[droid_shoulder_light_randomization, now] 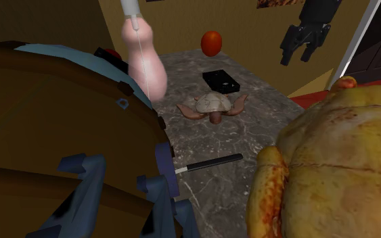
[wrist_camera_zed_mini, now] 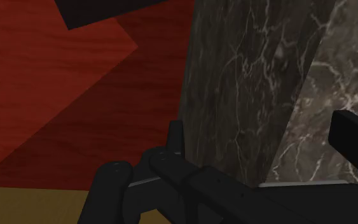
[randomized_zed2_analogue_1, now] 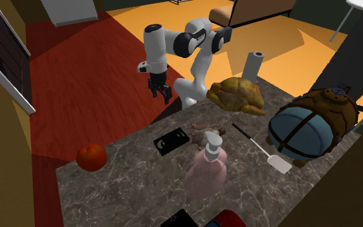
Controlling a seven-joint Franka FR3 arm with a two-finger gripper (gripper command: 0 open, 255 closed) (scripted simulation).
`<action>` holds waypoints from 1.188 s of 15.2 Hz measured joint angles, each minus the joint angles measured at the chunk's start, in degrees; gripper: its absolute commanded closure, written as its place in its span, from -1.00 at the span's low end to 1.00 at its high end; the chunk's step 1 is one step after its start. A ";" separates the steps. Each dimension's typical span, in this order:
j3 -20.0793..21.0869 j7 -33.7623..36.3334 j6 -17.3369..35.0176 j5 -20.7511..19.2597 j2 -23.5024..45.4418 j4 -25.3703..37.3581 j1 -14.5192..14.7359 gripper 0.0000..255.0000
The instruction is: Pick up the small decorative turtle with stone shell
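The small turtle (droid_shoulder_light_randomization: 212, 105) has a pale tan shell and brown flippers and lies flat on the dark marble counter (droid_shoulder_light_randomization: 250, 135), between a black box and a spatula. In the second exterior view the turtle (randomized_zed2_analogue_1: 201, 136) is partly hidden behind a pink bottle. My black gripper (droid_shoulder_light_randomization: 297, 58) hangs high in the air, far from the turtle. It (randomized_zed2_analogue_1: 160, 97) is out beyond the counter's edge over the red floor, fingers apart, holding nothing.
Around the turtle stand a pink pump bottle (droid_shoulder_light_randomization: 146, 64), a flat black box (droid_shoulder_light_randomization: 221, 82), an orange-red fruit (droid_shoulder_light_randomization: 211, 42) and a black-handled spatula (droid_shoulder_light_randomization: 209, 163). A roast chicken (droid_shoulder_light_randomization: 338, 162) and a brown and blue bag (droid_shoulder_light_randomization: 60, 135) loom close. A paper roll (randomized_zed2_analogue_1: 254, 64) stands behind the chicken.
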 measured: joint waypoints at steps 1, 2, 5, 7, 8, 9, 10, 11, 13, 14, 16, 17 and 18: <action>0.00 0.00 0.00 0.00 0.00 0.00 0.00 -1.00; 0.72 0.92 0.01 0.43 -0.16 -0.24 0.08 -1.00; 4.23 5.75 -0.61 2.60 0.12 0.29 0.46 -1.00; 7.13 9.73 -1.24 4.46 -0.56 0.06 0.84 -1.00; 8.58 11.75 -1.52 5.39 -0.30 0.51 0.99 -1.00; 9.84 13.60 -1.83 6.20 -0.24 0.80 1.08 -1.00; 11.41 15.72 -2.09 7.19 -0.02 1.26 1.26 -1.00; 13.01 17.81 -1.82 8.18 0.57 1.59 1.36 -1.00; 15.89 21.84 -2.18 9.81 2.33 3.69 1.39 -1.00; 17.33 23.89 -2.46 10.64 3.00 4.66 1.44 -1.00; 20.35 28.07 -2.46 12.29 4.35 6.19 1.49 -1.00; 21.86 30.09 -2.22 13.05 5.12 6.81 1.46 -1.00; 23.08 31.91 -2.36 13.51 6.34 8.19 1.23 -1.00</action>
